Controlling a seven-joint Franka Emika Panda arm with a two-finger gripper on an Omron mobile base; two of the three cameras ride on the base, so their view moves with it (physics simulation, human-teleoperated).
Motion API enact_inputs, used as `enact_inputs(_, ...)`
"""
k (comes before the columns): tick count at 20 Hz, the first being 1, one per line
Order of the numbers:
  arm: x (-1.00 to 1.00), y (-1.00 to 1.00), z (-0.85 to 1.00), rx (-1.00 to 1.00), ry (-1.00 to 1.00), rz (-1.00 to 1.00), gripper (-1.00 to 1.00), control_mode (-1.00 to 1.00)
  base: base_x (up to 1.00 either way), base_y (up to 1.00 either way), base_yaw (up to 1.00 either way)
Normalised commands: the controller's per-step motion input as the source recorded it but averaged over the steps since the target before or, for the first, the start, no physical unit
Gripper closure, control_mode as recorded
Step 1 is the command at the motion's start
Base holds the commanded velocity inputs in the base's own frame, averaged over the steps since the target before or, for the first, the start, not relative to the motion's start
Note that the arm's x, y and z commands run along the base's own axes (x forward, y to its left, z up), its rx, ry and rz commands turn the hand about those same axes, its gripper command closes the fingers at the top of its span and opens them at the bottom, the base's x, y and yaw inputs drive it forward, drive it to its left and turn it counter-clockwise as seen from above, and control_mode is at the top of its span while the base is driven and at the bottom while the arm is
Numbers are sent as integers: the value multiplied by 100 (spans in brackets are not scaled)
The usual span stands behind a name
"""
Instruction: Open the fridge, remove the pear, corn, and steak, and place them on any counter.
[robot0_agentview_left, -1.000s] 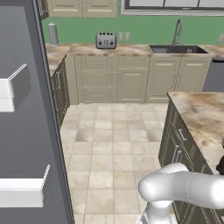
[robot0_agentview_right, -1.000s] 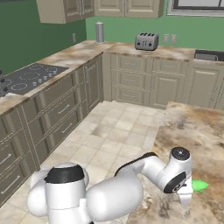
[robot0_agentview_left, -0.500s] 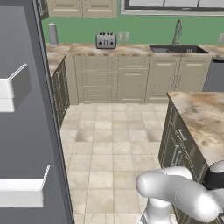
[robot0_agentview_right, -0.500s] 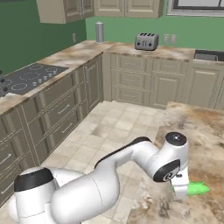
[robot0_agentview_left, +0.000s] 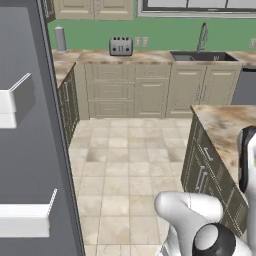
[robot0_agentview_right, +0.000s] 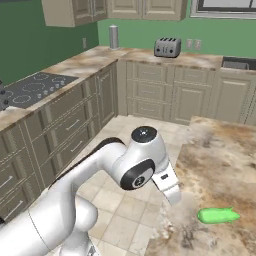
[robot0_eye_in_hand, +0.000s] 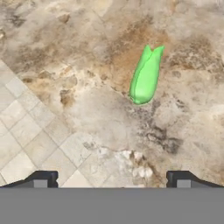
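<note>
The corn (robot0_eye_in_hand: 145, 74), a bright green tapered piece, lies loose on the marbled counter (robot0_eye_in_hand: 65, 43) in the hand view, ahead of my gripper (robot0_eye_in_hand: 111, 181). The gripper's dark fingertips (robot0_eye_in_hand: 41, 179) stand wide apart with nothing between them, so it is open. From the right base view the corn (robot0_agentview_right: 218, 215) rests near the front edge of the island counter (robot0_agentview_right: 220, 165), just right of my arm's lower end. The fridge (robot0_agentview_left: 30, 150) shows as an open dark grey door with white shelves at the left. The pear and steak are out of view.
A toaster (robot0_agentview_left: 121, 46) and a sink (robot0_agentview_left: 202, 56) sit on the back counter. A cooktop (robot0_agentview_right: 35, 87) is set in the left counter. Tiled floor (robot0_eye_in_hand: 26, 131) lies beyond the island's edge, close to the corn.
My gripper has opened and let go of the corn, which now rests on the island counter. The arm has lifted and drawn back from it.
</note>
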Motion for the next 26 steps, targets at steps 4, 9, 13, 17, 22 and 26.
enact_inputs(4, 0, 100, 56, -6, 11, 48, -100, -100, 0, 0, 0)
enact_inputs(9, 0, 100, 46, 0, 12, 44, -100, -100, 0, 0, 0)
enact_inputs(13, 0, 98, 11, 0, 8, 37, -100, -100, 0, 0, 0)
enact_inputs(17, 0, 59, 0, 0, 3, 26, -100, -100, 0, 0, 0)
enact_inputs(22, 0, 26, -3, 0, 0, 11, -100, 100, -5, 6, 3)
enact_inputs(26, 0, 0, 0, 0, 0, 0, -100, 100, -92, 59, 17)
